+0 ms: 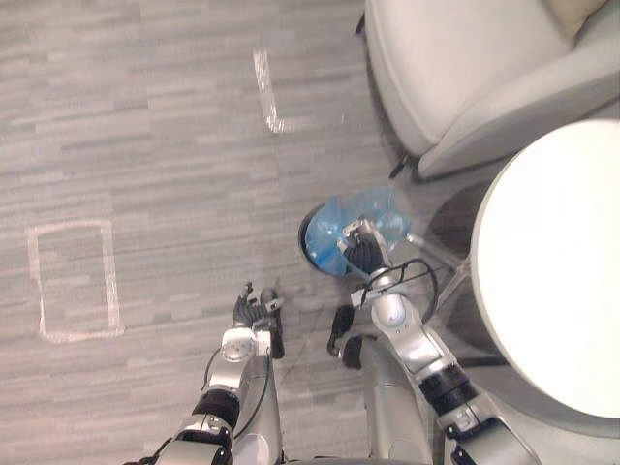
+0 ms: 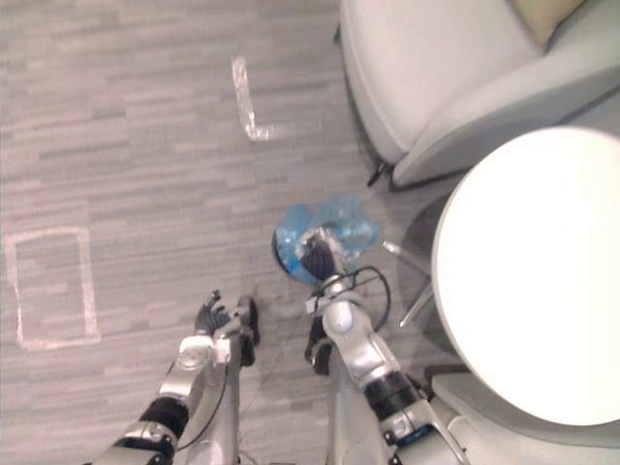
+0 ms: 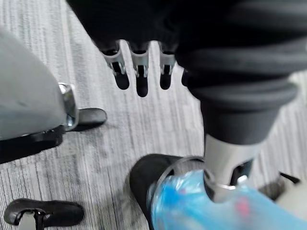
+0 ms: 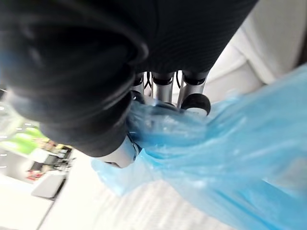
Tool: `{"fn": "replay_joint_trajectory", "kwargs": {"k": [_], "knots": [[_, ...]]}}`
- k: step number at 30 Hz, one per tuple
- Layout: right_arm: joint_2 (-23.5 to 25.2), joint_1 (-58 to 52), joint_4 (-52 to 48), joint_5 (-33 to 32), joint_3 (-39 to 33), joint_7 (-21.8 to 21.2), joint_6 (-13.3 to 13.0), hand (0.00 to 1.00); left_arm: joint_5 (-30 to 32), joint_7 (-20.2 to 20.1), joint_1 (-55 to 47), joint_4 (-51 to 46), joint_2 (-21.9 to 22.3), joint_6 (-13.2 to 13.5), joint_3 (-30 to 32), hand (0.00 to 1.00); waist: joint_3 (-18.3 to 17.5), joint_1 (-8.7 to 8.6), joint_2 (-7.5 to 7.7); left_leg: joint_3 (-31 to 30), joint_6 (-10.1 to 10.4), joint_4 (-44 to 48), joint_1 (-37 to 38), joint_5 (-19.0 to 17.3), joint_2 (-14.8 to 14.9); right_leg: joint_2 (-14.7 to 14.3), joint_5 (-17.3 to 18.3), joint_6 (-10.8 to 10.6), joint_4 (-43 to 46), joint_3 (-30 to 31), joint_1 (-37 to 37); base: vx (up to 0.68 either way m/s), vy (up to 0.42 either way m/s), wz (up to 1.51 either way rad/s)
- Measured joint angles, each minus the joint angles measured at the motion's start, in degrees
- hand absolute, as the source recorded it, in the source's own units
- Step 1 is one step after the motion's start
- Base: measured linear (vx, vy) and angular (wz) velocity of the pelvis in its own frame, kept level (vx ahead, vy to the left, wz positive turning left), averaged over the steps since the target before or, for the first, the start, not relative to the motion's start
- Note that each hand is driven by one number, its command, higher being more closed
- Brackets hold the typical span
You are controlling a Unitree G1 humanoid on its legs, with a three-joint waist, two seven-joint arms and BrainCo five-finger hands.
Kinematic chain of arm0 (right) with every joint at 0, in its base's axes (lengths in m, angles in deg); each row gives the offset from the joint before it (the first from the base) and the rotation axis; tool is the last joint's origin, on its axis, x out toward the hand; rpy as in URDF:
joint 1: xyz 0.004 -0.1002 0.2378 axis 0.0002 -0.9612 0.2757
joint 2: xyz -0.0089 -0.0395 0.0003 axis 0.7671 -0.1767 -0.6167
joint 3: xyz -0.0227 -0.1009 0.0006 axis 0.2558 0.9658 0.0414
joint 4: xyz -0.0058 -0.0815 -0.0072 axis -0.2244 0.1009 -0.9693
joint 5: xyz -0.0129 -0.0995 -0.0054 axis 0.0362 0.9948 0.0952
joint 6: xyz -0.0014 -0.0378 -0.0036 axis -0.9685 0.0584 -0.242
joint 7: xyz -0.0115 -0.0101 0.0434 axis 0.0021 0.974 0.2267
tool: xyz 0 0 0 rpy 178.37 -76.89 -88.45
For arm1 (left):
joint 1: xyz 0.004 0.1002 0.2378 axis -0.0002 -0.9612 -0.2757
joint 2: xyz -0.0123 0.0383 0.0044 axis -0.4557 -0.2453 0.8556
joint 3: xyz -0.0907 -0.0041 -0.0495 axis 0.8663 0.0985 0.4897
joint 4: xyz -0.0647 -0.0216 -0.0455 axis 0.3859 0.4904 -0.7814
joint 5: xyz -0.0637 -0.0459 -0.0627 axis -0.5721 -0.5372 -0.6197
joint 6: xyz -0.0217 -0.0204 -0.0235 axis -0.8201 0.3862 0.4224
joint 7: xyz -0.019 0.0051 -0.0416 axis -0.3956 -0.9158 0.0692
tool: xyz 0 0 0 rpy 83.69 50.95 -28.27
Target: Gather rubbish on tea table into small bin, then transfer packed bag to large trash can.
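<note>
A small black bin (image 3: 141, 175) lined with a blue plastic bag (image 1: 339, 228) stands on the floor between the armchair and the round tea table (image 1: 552, 271). My right hand (image 1: 360, 254) reaches down onto the bin's near rim. In the right wrist view its fingers (image 4: 168, 91) curl into the bunched blue bag (image 4: 230, 143), pinching the film against the thumb. My left hand (image 1: 254, 315) hangs over bare floor to the left of the bin, its fingers (image 3: 139, 76) straight and holding nothing. The tabletop looks bare white.
A pale grey armchair (image 1: 465, 68) stands just beyond the bin, and its dark leg (image 1: 402, 167) comes down close to the bag. White tape marks lie on the grey floor: a rectangle (image 1: 39, 281) at the left and an L shape (image 1: 266, 92) further off.
</note>
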State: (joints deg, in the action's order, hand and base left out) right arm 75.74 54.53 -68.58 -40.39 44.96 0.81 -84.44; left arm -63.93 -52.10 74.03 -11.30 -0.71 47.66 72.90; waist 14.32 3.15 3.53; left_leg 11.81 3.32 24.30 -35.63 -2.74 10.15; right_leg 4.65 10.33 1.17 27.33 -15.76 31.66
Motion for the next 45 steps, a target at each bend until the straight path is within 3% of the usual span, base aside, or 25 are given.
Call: {"fn": "replay_joint_trajectory", "kwargs": {"k": [3,10,14,16,21,33,45], "knots": [[0.1,-2.3,-0.7,-0.1,0.0,-1.8,-1.3,1.0,1.3,-0.9,-1.7,3.3,-0.5,-0.6,-2.2,0.0,-3.1,-0.06,0.13,0.4,0.4,-5.6,5.3,1.1,-1.5,-0.2,-1.5,-0.7,-5.0,0.7,-4.6,0.13,0.016,-0.05],[-1.1,-2.9,2.7,-2.2,-0.4,-4.8,-1.9,1.0,2.2,-1.7,-3.7,3.0,-2.9,-0.6,-4.5,0.0,-5.8,-0.34,0.02,1.4,0.5,-15.1,12.6,4.5,-3.0,-1.6,-6.8,-1.0,-15.7,1.8,-11.9,0.11,0.022,-0.06],[-5.2,-4.0,2.4,-4.7,-0.2,-7.6,-2.8,1.0,2.2,-3.3,-6.1,-7.4,-6.4,0.1,-7.8,0.0,-7.4,-0.44,-0.38,1.8,0.1,-18.9,16.7,5.3,-4.1,-1.6,-8.5,-2.0,-20.4,2.6,-16.1,0.07,0.048,-0.05],[-8.6,-4.6,0.9,-6.8,-0.1,-9.1,-4.0,1.0,2.2,-4.2,-6.6,-13.3,-8.5,1.9,-9.3,0.0,-8.8,-0.5,-0.53,2.0,0.0,-21.6,19.3,5.9,-4.9,-1.4,-9.1,-2.3,-22.5,2.9,-17.8,0.06,0.065,-0.03],[-12.5,-4.8,-2.6,-9.8,0.6,-11.8,-5.7,1.0,3.4,-5.8,-7.0,-18.7,-11.6,3.6,-12.1,0.0,-11.2,-1.1,-0.87,2.7,-0.1,-25.4,23.5,6.7,-5.9,-1.3,-10.1,-2.7,-25.4,3.8,-21.2,0.06,0.039,-0.09],[-17.5,-1.0,-8.0,-17.0,6.1,-15.8,-6.3,1.0,3.4,-8.6,-5.1,-23.1,-13.9,4.2,-20.1,0.0,-14.0,-2.67,-1.21,2.3,-0.3,-28.5,28.0,7.2,-6.5,-1.9,-12.2,-2.7,-29.2,6.6,-24.9,0.04,0.008,-0.11],[-18.0,3.5,-11.9,-22.5,12.0,-17.7,-6.6,1.0,7.3,-8.6,0.7,-23.4,-14.0,4.2,-27.7,0.0,-15.1,-3.73,-1.2,2.7,-0.3,-30.2,29.6,7.7,-6.8,-1.8,-13.6,-3.0,-30.9,8.1,-25.7,-0.01,0.01,-0.05]]}}
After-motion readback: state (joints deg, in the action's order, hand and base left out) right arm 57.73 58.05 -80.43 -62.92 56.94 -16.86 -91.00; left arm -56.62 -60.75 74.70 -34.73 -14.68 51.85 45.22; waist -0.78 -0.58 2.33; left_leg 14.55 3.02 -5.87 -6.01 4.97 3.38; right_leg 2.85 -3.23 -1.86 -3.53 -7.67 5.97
